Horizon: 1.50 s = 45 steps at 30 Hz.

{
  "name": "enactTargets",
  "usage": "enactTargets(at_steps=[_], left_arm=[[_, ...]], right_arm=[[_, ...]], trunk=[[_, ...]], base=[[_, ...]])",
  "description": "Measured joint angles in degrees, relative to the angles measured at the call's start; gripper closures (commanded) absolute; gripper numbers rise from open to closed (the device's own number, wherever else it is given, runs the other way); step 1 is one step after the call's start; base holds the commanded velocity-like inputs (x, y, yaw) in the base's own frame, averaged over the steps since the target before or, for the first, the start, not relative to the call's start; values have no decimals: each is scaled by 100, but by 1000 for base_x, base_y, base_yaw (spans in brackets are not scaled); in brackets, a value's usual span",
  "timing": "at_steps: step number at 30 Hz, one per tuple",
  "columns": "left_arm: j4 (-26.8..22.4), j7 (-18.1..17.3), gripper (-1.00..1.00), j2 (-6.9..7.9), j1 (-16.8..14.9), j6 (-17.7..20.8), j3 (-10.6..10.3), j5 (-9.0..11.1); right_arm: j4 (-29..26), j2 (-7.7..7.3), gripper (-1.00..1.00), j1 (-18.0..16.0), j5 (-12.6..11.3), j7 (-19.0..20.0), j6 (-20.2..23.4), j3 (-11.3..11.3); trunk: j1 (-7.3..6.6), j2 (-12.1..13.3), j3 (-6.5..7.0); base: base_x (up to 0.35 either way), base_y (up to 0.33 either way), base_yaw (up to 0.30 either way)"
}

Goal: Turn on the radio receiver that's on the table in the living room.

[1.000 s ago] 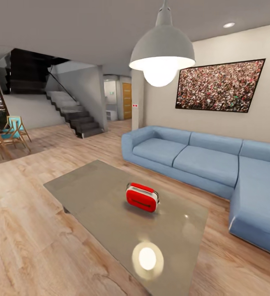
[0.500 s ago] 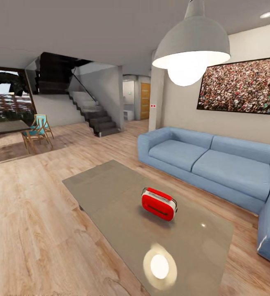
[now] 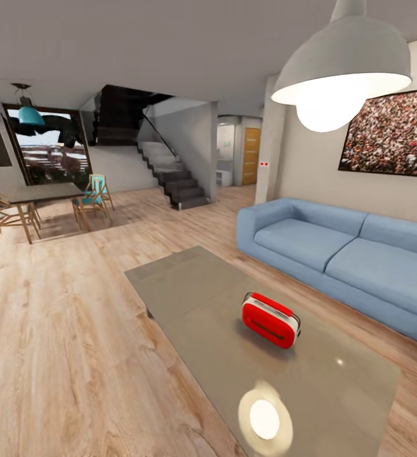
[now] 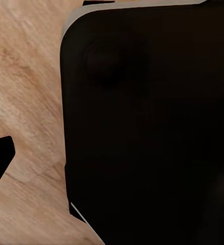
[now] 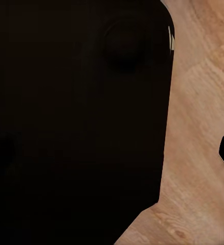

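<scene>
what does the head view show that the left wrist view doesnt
Head view alone: the red radio receiver lying on the grey table, the blue sofa, the pendant lamp, the crowd picture, the stairs and a dining set farther back.

Left wrist view alone: a large black rounded body close to the camera.

Both: the light wood plank floor.
</scene>
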Motion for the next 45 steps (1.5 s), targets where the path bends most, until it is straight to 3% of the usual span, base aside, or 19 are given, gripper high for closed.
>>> enactTargets(at_steps=[45], left_arm=[[-8,0,-100,-3,0,0,0,9]], right_arm=[[0,0,-100,0,2,-5,0,0]], trunk=[[0,0,0]], base=[[0,0,271]])
